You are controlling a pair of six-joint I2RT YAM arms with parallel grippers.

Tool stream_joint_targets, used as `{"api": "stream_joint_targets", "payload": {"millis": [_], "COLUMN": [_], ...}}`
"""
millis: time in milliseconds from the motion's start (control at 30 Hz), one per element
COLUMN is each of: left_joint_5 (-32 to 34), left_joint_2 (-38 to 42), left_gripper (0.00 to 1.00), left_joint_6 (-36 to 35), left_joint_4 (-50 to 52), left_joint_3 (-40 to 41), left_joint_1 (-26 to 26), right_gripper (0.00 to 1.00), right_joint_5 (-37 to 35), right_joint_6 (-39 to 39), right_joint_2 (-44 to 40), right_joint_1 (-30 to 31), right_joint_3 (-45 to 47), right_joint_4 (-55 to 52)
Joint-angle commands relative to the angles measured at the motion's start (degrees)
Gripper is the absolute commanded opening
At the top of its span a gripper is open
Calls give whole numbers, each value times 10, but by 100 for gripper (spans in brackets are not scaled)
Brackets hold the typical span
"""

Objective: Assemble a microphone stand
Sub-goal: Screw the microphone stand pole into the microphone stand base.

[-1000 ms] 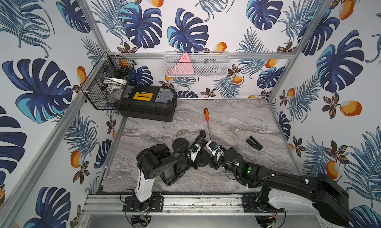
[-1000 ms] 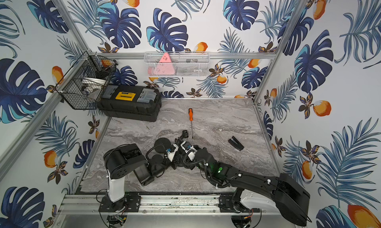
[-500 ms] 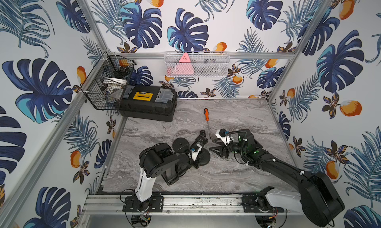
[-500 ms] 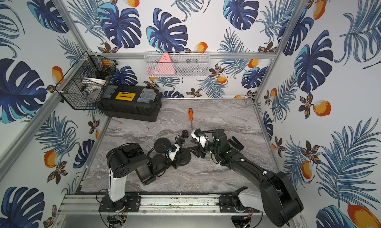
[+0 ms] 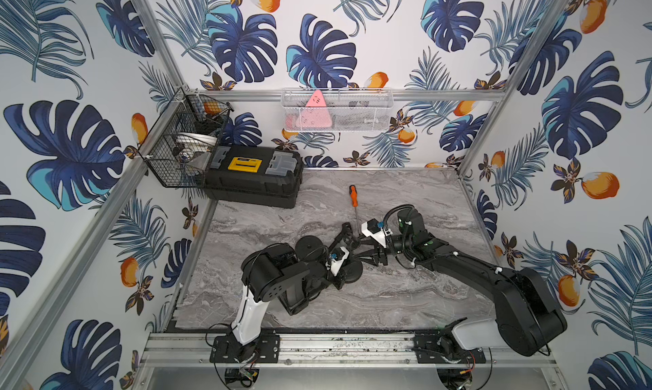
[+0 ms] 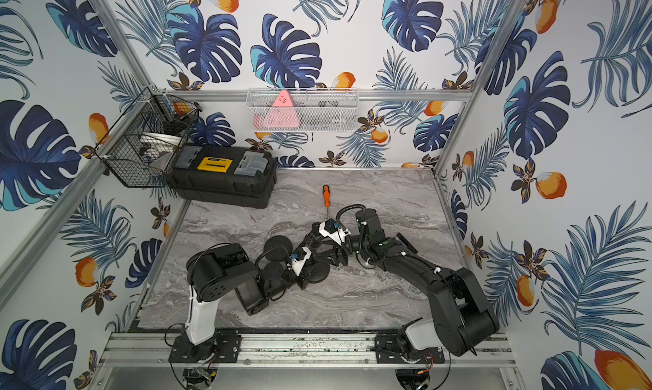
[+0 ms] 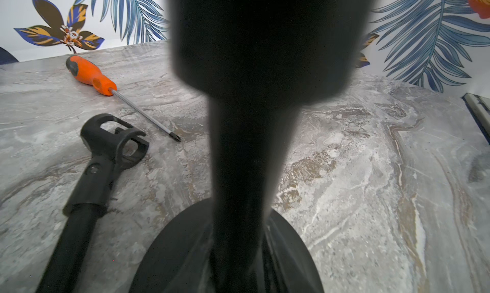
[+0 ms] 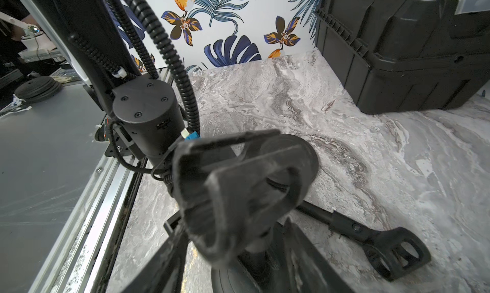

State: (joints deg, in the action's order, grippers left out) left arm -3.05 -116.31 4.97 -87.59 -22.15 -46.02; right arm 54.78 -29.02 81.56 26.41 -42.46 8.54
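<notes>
The pole [image 5: 337, 243] lies flat on the worktop [image 5: 405, 293]. Its long axis runs from the clip [image 5: 347, 229], just past the right gripper [image 5: 357, 250], back toward the left gripper [image 5: 339, 269]. The right gripper is nearer the clip, its jaws apart and empty. The left gripper sits at the round base [image 5: 355, 273]; I cannot tell whether it is clenched. A screwdriver [image 5: 354, 197] lies just beyond the clip, crowding that side, and the toolbox [image 5: 254, 180] is well apart.
</notes>
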Motion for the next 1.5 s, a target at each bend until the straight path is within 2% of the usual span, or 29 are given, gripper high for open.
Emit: {"api": "stream_joint_targets", "payload": {"millis": [0,200,333,700,1133,1367,1467], "left_joint_5": [-2,18,11,3,-13,-3,5], "left_joint_2": [8,34,43,41,21,23,27], "left_gripper": [40,43,35,24,24,28,32], "left_joint_6": [-5,-4,-1,-2,0,-1,0], "left_joint_4": [-11,-10,-11,-11,-11,-11,-11], "left_joint_3": [6,21,22,20,10,12,15], "left_joint_1": [0,1,1,1,0,1,0], "right_gripper": [59,57,56,55,44,23,4], "right_joint_5": [25,27,23,32,71,81,81], "right_joint_6": [-22,-34,-32,-21,-30,-48,-54], "right_joint_2": [4,5,10,36,63,65,59], "right_joint_1": [0,0,0,0,0,0,1], "right_joint_3": [-7,-10,-11,-24,-49,-42,-28], "right_joint_4": [-12,-24,-17,10,2,-17,-14]}}
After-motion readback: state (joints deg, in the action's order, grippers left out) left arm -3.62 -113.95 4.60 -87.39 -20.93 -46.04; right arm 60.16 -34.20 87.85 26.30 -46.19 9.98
